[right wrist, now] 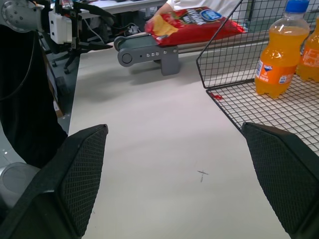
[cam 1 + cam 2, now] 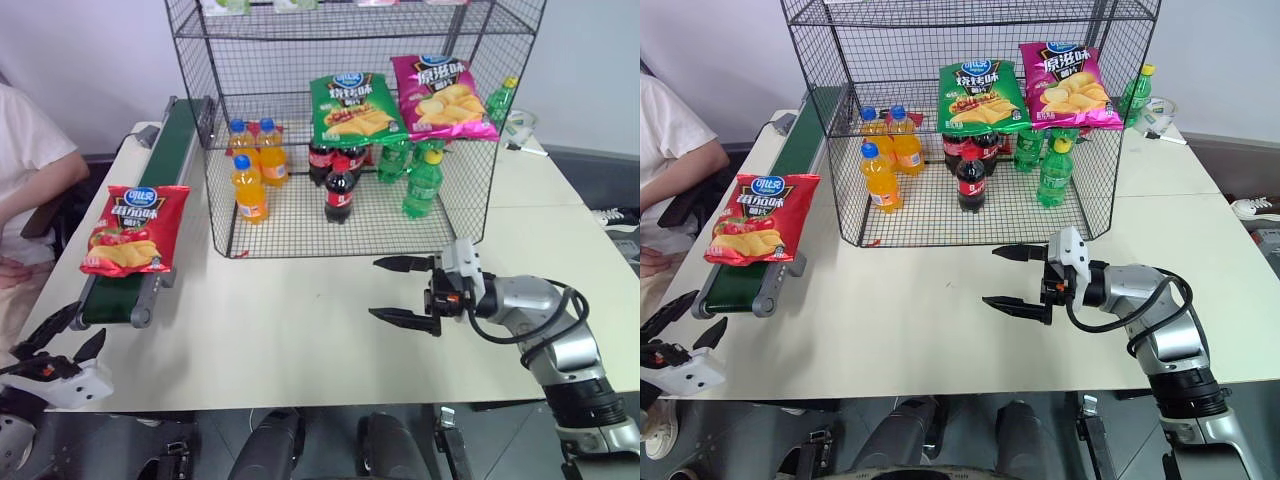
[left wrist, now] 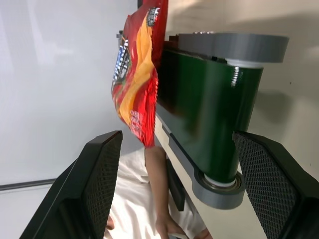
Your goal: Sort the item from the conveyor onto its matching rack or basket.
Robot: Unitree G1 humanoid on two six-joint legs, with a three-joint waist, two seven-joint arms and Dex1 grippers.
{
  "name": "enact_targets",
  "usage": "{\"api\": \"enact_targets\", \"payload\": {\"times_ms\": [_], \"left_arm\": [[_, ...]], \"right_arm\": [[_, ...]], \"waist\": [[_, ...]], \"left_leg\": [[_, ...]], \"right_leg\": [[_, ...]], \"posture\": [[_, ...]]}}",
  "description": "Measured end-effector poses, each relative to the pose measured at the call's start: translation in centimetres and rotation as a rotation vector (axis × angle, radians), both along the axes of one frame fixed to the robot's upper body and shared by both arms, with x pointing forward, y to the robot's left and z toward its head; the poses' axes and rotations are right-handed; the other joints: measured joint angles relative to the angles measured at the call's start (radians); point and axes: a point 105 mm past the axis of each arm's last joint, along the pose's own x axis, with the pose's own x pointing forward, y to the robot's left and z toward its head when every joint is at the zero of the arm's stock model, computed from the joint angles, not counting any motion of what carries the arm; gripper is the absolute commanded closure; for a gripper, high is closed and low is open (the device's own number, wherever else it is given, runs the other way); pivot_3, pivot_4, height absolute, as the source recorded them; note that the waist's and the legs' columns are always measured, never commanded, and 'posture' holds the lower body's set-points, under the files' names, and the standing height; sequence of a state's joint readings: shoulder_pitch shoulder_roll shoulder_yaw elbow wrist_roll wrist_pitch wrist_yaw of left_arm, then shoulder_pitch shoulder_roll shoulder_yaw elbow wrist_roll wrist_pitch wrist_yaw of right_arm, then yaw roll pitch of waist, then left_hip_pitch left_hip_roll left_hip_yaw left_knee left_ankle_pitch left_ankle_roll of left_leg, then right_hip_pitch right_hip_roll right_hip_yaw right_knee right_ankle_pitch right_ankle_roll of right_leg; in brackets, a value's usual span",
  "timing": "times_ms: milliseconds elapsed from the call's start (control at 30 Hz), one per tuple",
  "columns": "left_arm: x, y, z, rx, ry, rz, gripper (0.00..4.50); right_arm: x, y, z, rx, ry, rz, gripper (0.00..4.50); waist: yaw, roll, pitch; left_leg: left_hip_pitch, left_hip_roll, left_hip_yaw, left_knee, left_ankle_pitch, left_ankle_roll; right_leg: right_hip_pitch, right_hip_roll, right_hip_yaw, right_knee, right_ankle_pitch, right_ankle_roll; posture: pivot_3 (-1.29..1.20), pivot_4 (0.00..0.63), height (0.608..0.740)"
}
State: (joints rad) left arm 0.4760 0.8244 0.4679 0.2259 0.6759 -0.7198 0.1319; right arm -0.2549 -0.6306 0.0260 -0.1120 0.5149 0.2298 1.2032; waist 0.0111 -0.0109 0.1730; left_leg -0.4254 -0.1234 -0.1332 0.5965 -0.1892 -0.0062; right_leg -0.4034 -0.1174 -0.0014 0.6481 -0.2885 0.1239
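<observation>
left gripper (image 2: 58, 340): at 7 o'clock in the head view, just short of the belt's near end; fingers part open, holding nothing.
right gripper (image 2: 405, 292): at 4 o'clock over the bare table (image 2: 300, 340); jaws apart, empty.
red chip bag (image 2: 133, 228): at 9 o'clock, lying on the conveyor (image 2: 150, 210) near its near roller, overhanging the outer rail; crinkly red film, blue oval logo, yellow chips pictured.
risk, slip: the bag looks light and slick; a pinch on the loose edge could let it slide out.
risk, drop: its overhang could tip it off the belt if nudged.
rack (image 2: 350, 120): at 12 o'clock; the green and pink bags already sit on a tier, so a crowded placement could knock them.
</observation>
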Motion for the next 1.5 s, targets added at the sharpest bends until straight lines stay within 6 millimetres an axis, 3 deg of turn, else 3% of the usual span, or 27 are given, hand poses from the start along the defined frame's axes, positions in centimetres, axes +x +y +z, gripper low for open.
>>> {"api": "enact_targets", "payload": {"times_ms": [1000,1100,1300,1500], "left_arm": [[2.8,-1.4,0.4,-0.006,-0.040,-0.035,0.81],[3.1,-1.4,0.6,-0.017,-0.051,-0.035,1.62],[3.3,-1.8,0.4,-0.038,-0.048,-0.041,4.42],[3.5,-2.0,0.8,-0.043,-0.065,-0.046,4.47]], "right_arm": [[0.4,0.0,0.1,-0.010,-0.018,-0.025,0.00],[0.4,0.0,0.0,-0.010,-0.013,-0.026,0.00],[0.4,0.0,0.0,-0.010,-0.012,-0.027,0.00],[0.4,0.0,0.1,-0.009,-0.022,-0.033,0.00]], "waist": [[0.000,0.000,0.000],[0.000,0.000,0.000],[0.000,0.000,0.000],[0.000,0.000,0.000]], "left_leg": [[0.001,0.000,0.000,0.001,0.001,0.001],[0.001,0.000,0.000,0.001,0.001,0.001],[0.001,0.000,0.000,0.001,0.001,0.002],[0.001,0.000,0.000,0.001,0.001,0.002]], "right_leg": [[0.000,0.001,0.000,0.002,0.000,0.000],[0.000,0.001,0.000,0.002,0.000,0.000],[0.000,0.001,0.000,0.002,0.000,0.000],[0.000,0.001,0.000,0.002,0.001,0.000]], "posture": [[0.00,0.150,0.740],[0.00,0.150,0.740],[0.00,0.150,0.740],[0.00,0.150,0.740]]}}
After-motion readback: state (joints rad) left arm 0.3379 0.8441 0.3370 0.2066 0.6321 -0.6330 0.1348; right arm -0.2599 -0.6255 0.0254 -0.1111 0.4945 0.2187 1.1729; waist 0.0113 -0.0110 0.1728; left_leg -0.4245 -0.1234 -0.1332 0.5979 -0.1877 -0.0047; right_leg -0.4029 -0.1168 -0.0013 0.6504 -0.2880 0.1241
